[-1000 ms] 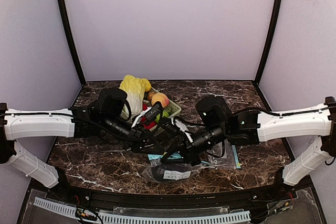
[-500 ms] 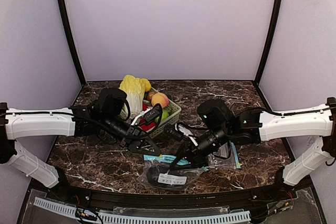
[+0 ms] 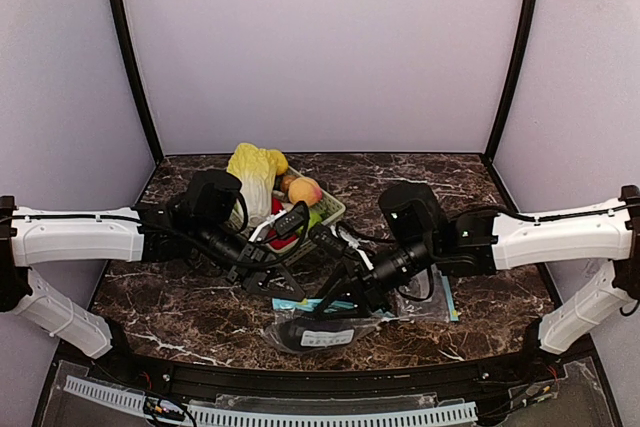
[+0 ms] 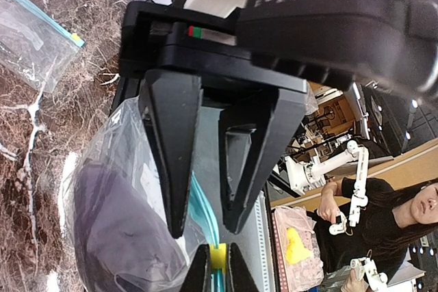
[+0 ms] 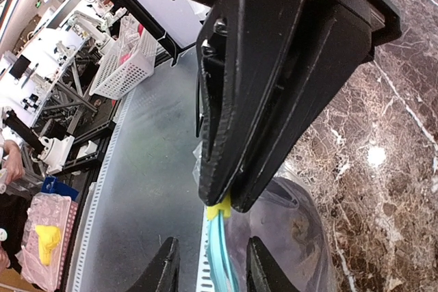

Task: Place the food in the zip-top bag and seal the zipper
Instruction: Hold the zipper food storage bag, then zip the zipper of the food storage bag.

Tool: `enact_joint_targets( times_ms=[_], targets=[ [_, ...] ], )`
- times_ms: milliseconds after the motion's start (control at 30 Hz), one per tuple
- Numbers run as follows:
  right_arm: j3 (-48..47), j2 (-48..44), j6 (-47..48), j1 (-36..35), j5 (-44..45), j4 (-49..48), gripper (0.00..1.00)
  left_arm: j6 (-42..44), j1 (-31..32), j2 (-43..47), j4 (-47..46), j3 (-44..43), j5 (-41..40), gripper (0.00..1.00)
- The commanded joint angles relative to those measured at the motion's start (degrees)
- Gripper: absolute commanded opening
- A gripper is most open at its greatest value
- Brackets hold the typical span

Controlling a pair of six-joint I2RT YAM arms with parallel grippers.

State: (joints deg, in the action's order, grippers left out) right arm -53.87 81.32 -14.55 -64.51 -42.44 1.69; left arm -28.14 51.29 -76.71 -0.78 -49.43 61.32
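Note:
The zip-top bag [image 3: 322, 333] hangs near the table's front edge with the dark purple eggplant [image 4: 113, 241] inside it. My left gripper [image 4: 217, 266] is shut on the yellow tab [image 4: 217, 256] at the end of the bag's teal zipper [image 5: 223, 254]. My right gripper [image 5: 213, 266] faces it with its jaws open, one on each side of the zipper strip and touching nothing. In the top view, both grippers meet just above the bag. The peach [image 3: 304, 190] and the green fruit [image 3: 317, 215] sit in the white basket [image 3: 334, 206].
The basket also holds a pale cabbage [image 3: 252, 173] and a red pepper [image 3: 276, 238] behind the left arm. A second clear bag [image 3: 436, 299] lies flat under the right arm. A black rail [image 3: 300, 377] runs along the table's near edge.
My right gripper's jaws have gone from shut to open and have hardly shifted over the bag. The left gripper keeps its grip on the tab.

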Motion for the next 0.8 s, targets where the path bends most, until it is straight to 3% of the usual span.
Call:
enact_joint_targets(
  times_ms=[0,133,233,400,667,767],
  targets=[
    [-0.6,2.3,-1.2,-0.3,-1.5,-3.3,0.27,-0.1,-0.2,1.2,-1.7,1.0,1.5,0.01],
    [-1.0,3.1,-0.1,-0.2,-0.4,-1.9,0.18,-0.5,-0.2,1.4,-2.3,1.4,1.3,0.01],
    [-0.9,3.2,0.2,-0.3,0.6,-0.6,0.0,-0.8,-0.2,1.7,-2.9,1.7,1.3,0.01],
    [-1.0,2.4,3.4,0.2,5.6,6.3,0.0,0.3,-0.5,2.3,-0.4,1.7,2.7,0.01],
    [-1.6,0.2,8.9,2.5,10.5,18.0,0.0,14.2,-1.0,2.2,23.3,-3.2,0.3,0.01],
    [-1.8,-0.1,9.6,2.8,11.9,19.9,0.0,18.7,-1.0,1.2,28.3,-5.3,-1.3,0.01]
  ],
)
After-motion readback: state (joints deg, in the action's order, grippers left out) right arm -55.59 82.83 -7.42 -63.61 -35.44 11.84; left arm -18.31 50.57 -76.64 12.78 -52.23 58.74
